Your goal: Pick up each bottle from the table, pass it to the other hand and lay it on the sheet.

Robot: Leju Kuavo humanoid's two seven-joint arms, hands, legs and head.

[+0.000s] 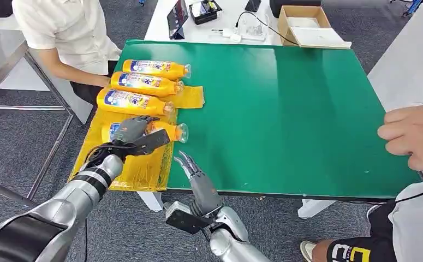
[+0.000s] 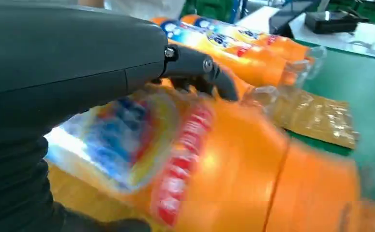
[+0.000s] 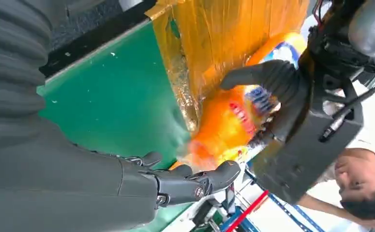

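**Fourth bottle going down on the sheet**

Head view: three orange bottles [image 1: 143, 84] lie side by side on the yellow sheet [image 1: 138, 172] at the left edge of the green tabletop [image 1: 285, 109], caps pointing right. Nearer the robot, the left hand [image 1: 135, 134] is wrapped over a fourth bottle [image 1: 171, 131], which lies on or just above the sheet; contact with the sheet cannot be judged here. The right hand [image 1: 190, 166] hovers at the near edge of the tabletop, fingers spread and holding nothing. A person sits at the far left, and another person's hand [image 1: 413, 136] rests at the right edge.

Left wrist view: the fingers [image 2: 195, 67] curl over the blurred fourth bottle, with the other bottles beyond it.

Right wrist view: the right hand's fingers [image 3: 190, 183] are apart and empty, above green tabletop beside the sheet.

Judging by this, three bottles are delivered and the fourth only needs releasing. No other bottle is visible on the green surface, so the task looks nearly finished.
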